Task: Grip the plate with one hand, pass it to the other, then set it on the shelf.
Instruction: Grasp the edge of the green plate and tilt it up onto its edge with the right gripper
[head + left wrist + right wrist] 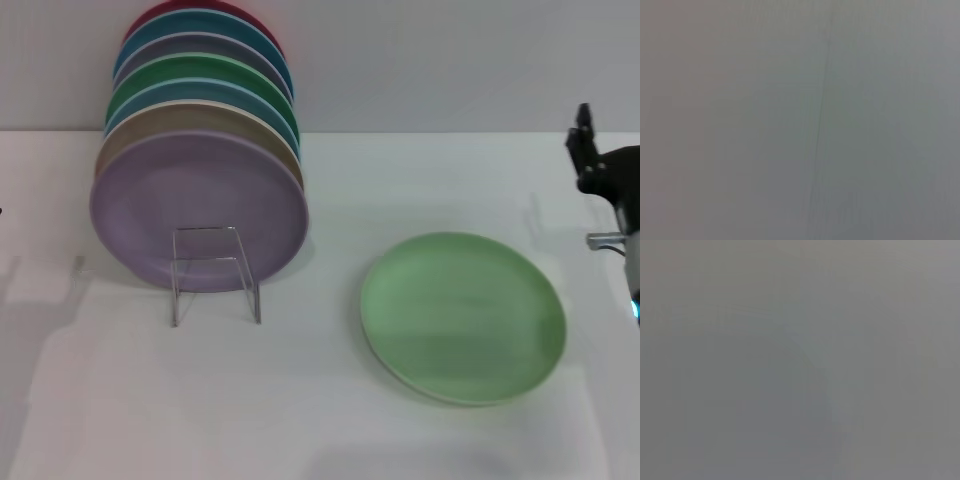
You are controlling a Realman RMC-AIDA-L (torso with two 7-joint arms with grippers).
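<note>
Plate (463, 315), pale mint-green and round, is seen lying flat on the white table (300, 420), to the right of centre in the head view; its surface is smooth and unmarked, a shallow rim is made out around it, and a paler edge is shown along its near side; nothing is touching it. The right gripper (588, 160) is found at the far right edge of the head view, raised above the table and set apart from the plate, beyond the plate's right side; only part of its black jointed body is shown, with a silvery piece below it, and whether its fingers are apart or together cannot be told. The left gripper is not shown in the head view. Both wrist views are filled by a plain grey surface, and no fingers are seen in them. The shelf (215, 272), a thin silvery wire rack with a small square front loop, is placed on the table to the left, well apart from the plate; a row of plates is held upright in it, with a lavender plate (198, 212) at the front, and tan, blue, darker green and red ones ranked behind it, leaning back toward the wall (450, 60).
</note>
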